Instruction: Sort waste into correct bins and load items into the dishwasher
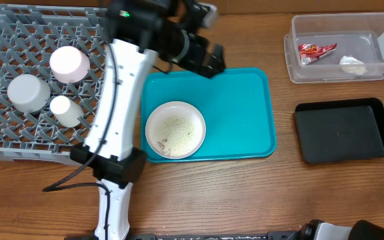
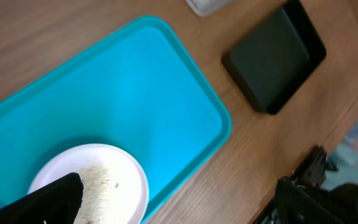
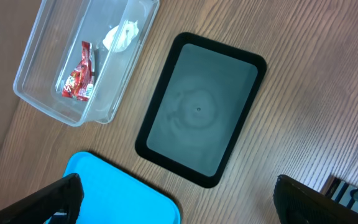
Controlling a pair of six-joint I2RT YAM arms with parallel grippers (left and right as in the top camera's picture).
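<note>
The round white bowl of crumbs [image 1: 175, 129] lies close to the left pincer [image 2: 179, 190], a little toward the robot. That nearer pincer is spread wide apart.

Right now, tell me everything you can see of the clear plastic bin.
The clear bin is a rectangular tub of see-through plastic with rounded corners and a thicker rim. It stands upright with no lid on it. It rests on the wooden table at the far right, just behind the black tray, with a small gap between them. Inside lie a red wrapper and a crumpled white tissue. Nothing else touches it.
</note>
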